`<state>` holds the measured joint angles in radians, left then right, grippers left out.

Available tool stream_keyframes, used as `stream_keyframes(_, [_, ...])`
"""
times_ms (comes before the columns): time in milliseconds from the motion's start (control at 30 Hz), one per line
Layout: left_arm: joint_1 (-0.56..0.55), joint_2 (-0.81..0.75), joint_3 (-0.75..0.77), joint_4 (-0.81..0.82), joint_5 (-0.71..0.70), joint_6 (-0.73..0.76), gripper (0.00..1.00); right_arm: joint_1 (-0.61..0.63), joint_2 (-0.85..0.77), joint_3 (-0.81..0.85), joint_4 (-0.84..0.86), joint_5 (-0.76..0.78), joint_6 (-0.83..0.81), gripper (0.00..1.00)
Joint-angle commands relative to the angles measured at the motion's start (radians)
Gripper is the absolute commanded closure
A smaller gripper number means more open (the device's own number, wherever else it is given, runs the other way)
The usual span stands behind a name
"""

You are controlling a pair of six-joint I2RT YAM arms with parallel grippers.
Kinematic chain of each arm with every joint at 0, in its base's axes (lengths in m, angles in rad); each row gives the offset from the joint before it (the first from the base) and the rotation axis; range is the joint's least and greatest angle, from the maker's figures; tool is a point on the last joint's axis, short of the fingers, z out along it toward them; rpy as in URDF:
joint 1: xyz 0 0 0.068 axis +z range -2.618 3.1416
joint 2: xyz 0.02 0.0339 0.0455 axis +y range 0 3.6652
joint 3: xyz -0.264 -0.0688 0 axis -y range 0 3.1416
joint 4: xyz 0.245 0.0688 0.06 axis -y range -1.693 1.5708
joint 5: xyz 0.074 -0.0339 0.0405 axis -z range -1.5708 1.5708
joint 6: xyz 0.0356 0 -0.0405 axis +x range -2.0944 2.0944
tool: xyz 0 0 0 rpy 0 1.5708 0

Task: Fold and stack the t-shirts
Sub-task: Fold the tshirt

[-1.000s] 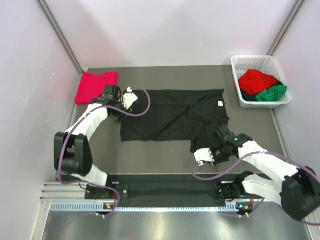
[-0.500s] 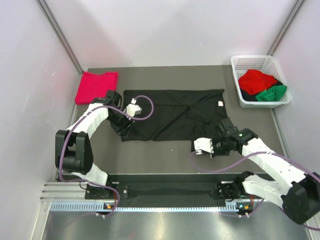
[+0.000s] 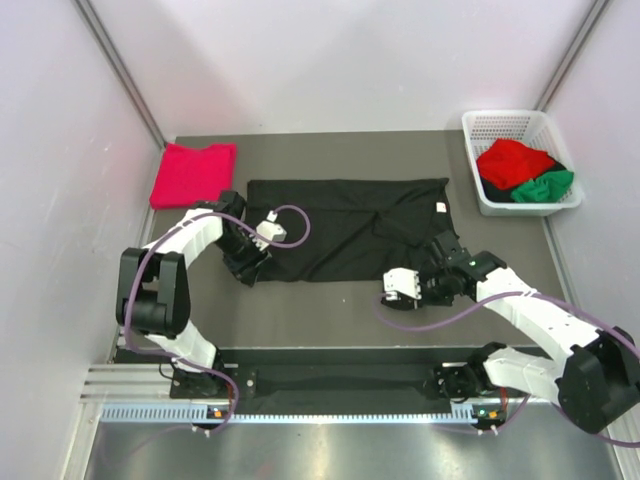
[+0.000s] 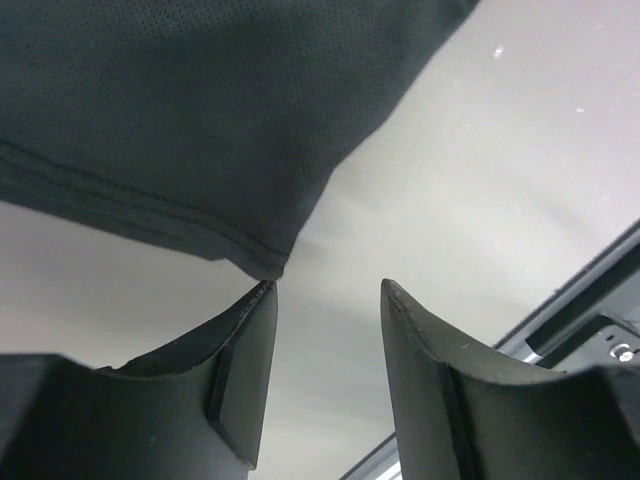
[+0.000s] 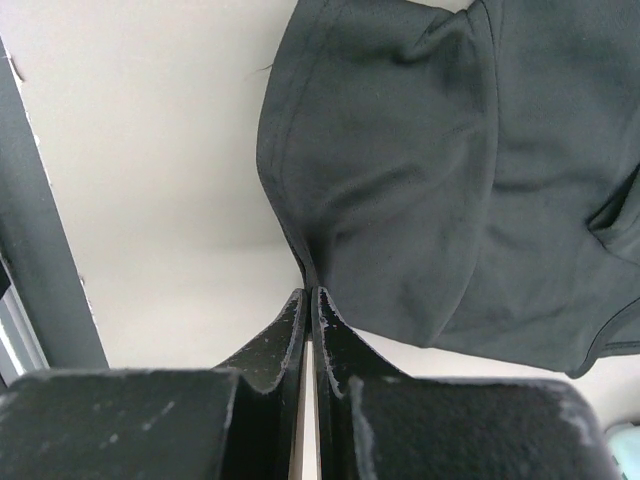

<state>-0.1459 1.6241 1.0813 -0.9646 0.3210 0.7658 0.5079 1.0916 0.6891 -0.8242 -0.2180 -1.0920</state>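
Within the last second the left hand [image 4: 325, 290] had dropped to the near-left hem corner of the black tee [image 3: 340, 225], fingers half spread and empty, while the right hand [image 5: 308, 295], pressed together and seemingly pinching a sleeve edge, drew it inward over the worktop [image 3: 330, 320], readying a fold.

The black t-shirt [image 4: 200, 110] fills the upper left of the view, lying flat on the pale tabletop [image 4: 480, 170]. Its double-stitched hem runs along the lower edge of the cloth and ends in a corner that points down. The left pincer [image 4: 328, 290] stands open with nothing between its dark fingers [image 4: 245, 370]. The hem corner sits right at the tip of the left-hand finger; whether they touch cannot be told. A dark rail [image 4: 590, 300] lines the tabletop edge at lower right.
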Motion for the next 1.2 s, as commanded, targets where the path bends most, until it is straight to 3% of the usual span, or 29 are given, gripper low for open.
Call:
stream_keyframes(0, [-0.006, 0.019, -0.012, 0.046, -0.005, 0.015, 0.48, 0.0, -0.007, 0.035, 0.027, -0.006, 0.014, 1.0])
stream_keyframes(433, [-0.018, 0.071, -0.038, 0.15, -0.063, 0.007, 0.49, 0.0, -0.007, 0.032, 0.022, -0.006, 0.04, 1.0])
stream_keyframes(667, [-0.018, 0.051, -0.112, 0.152, -0.1, 0.053, 0.58, -0.002, -0.007, 0.03, 0.036, 0.006, 0.056, 1.0])
stream_keyframes(800, [-0.018, 0.045, -0.121, 0.167, -0.112, 0.073, 0.74, -0.011, -0.012, 0.032, 0.04, 0.015, 0.072, 1.0])
stream_keyframes(833, [-0.018, 0.051, -0.106, 0.161, -0.109, 0.073, 0.93, -0.009, -0.013, 0.033, 0.046, 0.02, 0.081, 1.0])
stream_keyframes(867, [-0.018, 0.057, -0.095, 0.155, -0.103, 0.072, 1.0, -0.02, -0.013, 0.038, 0.053, 0.026, 0.089, 1.0])
stream_keyframes(1167, [-0.018, 0.066, 0.037, 0.101, -0.119, 0.112, 1.0, -0.219, 0.004, 0.229, 0.043, 0.055, 0.106, 1.0])
